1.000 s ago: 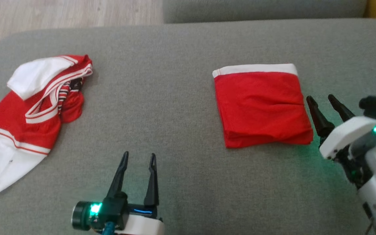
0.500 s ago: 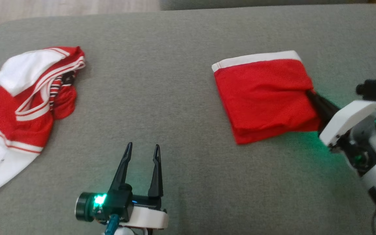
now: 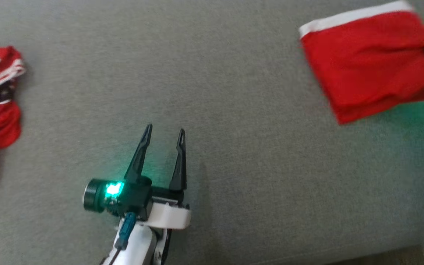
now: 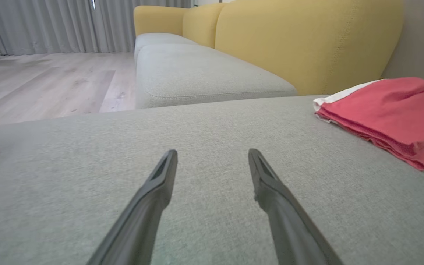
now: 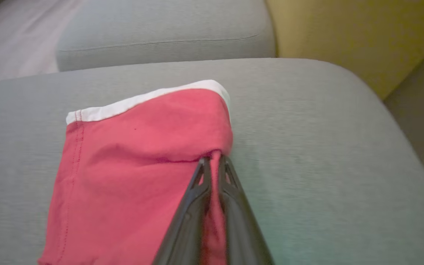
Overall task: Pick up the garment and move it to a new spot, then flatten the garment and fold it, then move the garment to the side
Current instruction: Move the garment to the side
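- Could pull the folded garment open while sliding it over the grey cushion, with only one edge pinched.
- Could also shove it past the cushion's rim at 3 o'clock.
- Right jaws: closed to a sliver on the garment's right edge, at 2 o'clock in the head view.
- Left jaws: spread wide, holding nothing, at 6 o'clock.

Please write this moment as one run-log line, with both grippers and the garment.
phase: move aside | right gripper: shut on folded red garment | left gripper: open, empty | garment: on grey cushion
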### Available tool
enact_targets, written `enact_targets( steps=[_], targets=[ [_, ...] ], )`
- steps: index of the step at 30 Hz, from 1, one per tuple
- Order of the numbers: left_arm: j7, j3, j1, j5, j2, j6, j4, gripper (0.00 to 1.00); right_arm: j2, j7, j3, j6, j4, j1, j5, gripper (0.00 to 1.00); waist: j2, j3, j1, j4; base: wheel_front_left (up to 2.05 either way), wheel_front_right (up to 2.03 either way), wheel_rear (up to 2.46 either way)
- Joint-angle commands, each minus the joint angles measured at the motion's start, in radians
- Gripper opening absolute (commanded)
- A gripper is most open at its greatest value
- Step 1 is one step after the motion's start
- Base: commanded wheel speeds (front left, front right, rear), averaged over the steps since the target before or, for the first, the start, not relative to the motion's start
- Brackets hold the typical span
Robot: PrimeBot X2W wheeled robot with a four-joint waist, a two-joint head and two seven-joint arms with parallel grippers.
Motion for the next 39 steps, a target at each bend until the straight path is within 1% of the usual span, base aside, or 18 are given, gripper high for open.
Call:
enact_targets(
  steps=[1,5,8,13,14,15,16,21,26,33,34,35,37,39],
  targets=[
    [-0.005,0.024,-0.030,0.014,-0.002,-0.004,-0.025,1.00,-0.065,-0.021,0.004,0.007,-0.002,-0.016,-0.012,0.00,0.0000,0.055,-0.0001,-0.047,0.00,0.00,0.00],
    [-0.005,0.018,-0.057,0.031,-0.002,-0.014,-0.020,1.00,-0.115,-0.044,-0.002,0.007,0.038,-0.054,-0.009,0.00,0.0000,0.090,-0.0001,-0.069,0.00,0.00,0.00],
    [-0.005,0.017,-0.069,0.043,-0.002,-0.021,-0.013,1.00,-0.148,-0.072,-0.003,0.007,0.075,-0.078,-0.030,0.00,0.0000,0.108,-0.0001,-0.076,0.00,0.00,0.00],
    [-0.005,0.023,-0.081,0.055,-0.002,-0.029,-0.007,1.00,-0.162,-0.129,-0.011,0.007,0.141,-0.115,-0.071,0.00,0.0000,0.121,-0.0001,-0.080,0.00,0.00,0.00],
    [-0.005,0.025,-0.081,0.055,-0.002,-0.030,-0.007,1.00,-0.158,-0.140,-0.014,0.007,0.157,-0.121,-0.081,0.16,0.0000,0.119,-0.0001,-0.080,0.00,0.00,0.00],
    [-0.005,0.025,-0.081,0.055,-0.002,-0.030,-0.007,1.00,-0.158,-0.140,-0.014,0.007,0.157,-0.121,-0.081,0.16,0.0000,0.119,-0.0001,-0.080,0.00,0.00,0.00],
    [-0.005,0.027,-0.080,0.055,-0.002,-0.031,-0.005,1.00,-0.153,-0.153,-0.016,0.007,0.179,-0.127,-0.096,1.00,0.0000,0.115,-0.0001,-0.079,0.00,0.00,0.00],
    [-0.005,0.028,-0.071,0.041,-0.002,-0.029,-0.007,1.00,-0.096,-0.242,-0.016,0.007,0.259,-0.139,-0.188,1.00,0.0000,0.069,-0.0001,-0.064,0.00,0.00,0.00],
    [-0.005,0.028,-0.035,0.008,-0.002,-0.013,-0.011,1.00,-0.001,-0.300,-0.002,0.007,0.271,-0.086,-0.229,1.00,0.0000,-0.022,-0.0001,-0.036,0.00,0.00,0.00],
    [-0.005,0.046,0.057,-0.043,-0.002,0.008,-0.012,1.00,0.164,-0.336,0.033,0.007,0.178,0.102,-0.210,1.00,0.0000,-0.186,-0.0001,0.016,0.00,0.00,0.00],
    [-0.005,0.051,0.082,-0.054,-0.002,0.009,-0.012,1.00,0.212,-0.343,0.035,0.007,0.151,0.163,-0.214,1.00,0.0000,-0.231,-0.0001,0.035,0.00,0.00,0.00],
    [-0.005,0.053,0.095,-0.059,-0.002,0.009,-0.012,1.00,0.232,-0.346,0.033,0.007,0.140,0.194,-0.219,1.00,0.0000,-0.256,-0.0001,0.046,0.00,0.00,0.00],
    [-0.005,0.061,0.121,-0.067,-0.002,0.009,-0.011,1.00,0.277,-0.349,0.013,0.007,0.114,0.252,-0.240,1.00,0.0000,-0.299,-0.0001,0.066,0.00,0.00,0.00],
    [-0.005,0.072,0.147,-0.076,-0.002,0.009,-0.012,1.00,0.326,-0.349,-0.057,0.007,0.063,0.312,-0.286,1.00,0.0000,-0.337,-0.0001,0.086,0.00,0.00,0.00]
  ],
)
